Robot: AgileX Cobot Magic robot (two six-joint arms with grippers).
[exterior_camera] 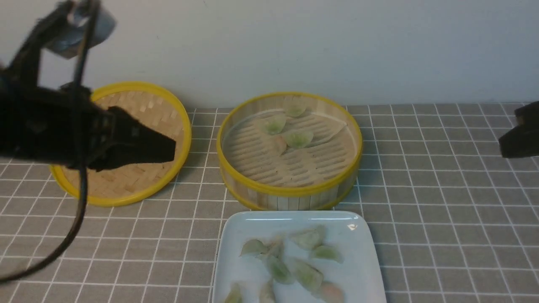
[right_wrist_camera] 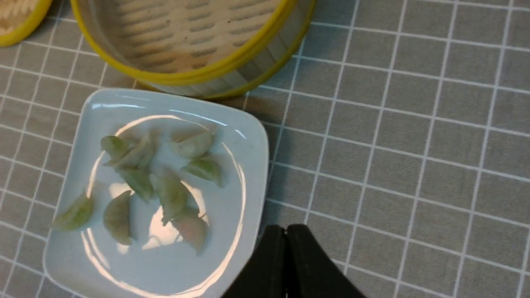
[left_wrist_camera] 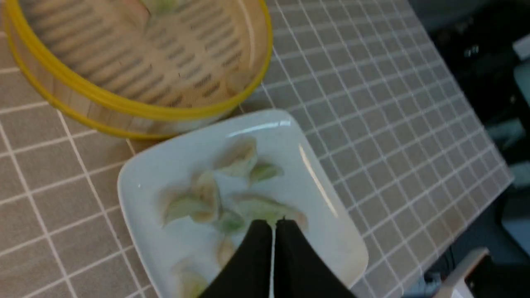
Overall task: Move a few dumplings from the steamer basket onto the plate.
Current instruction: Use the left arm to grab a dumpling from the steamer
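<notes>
Both pairs of jaws are being kept clenched, and nothing is being carried by either. The left gripper (exterior_camera: 172,149) is being held raised in front of the woven lid (exterior_camera: 139,181), its tips pointed rightward toward the steamer basket (exterior_camera: 290,191). The right gripper (right_wrist_camera: 285,231) is being held off at the right edge of the front view, well apart from the basket, its fingers pressed flat together over the checked cloth (exterior_camera: 442,219). About eight dumplings (exterior_camera: 306,274) are already lying on the plate (exterior_camera: 236,235), which is sitting just in front of the basket. The task is being judged as still under way, not finished. The next target is lying in the far half of the basket: three green dumplings and what may be a pinkish one, though the picture is soft there. The nearest green dumpling (exterior_camera: 299,138) is being seen near the middle of the floor, its long axis running roughly across the front view. It is lying to the right of the left jaws and beyond them. The left arm is being judged the nearer one by a clear margin. Those jaws would have to be opened and swung across the near rim before anything could be picked up.
</notes>
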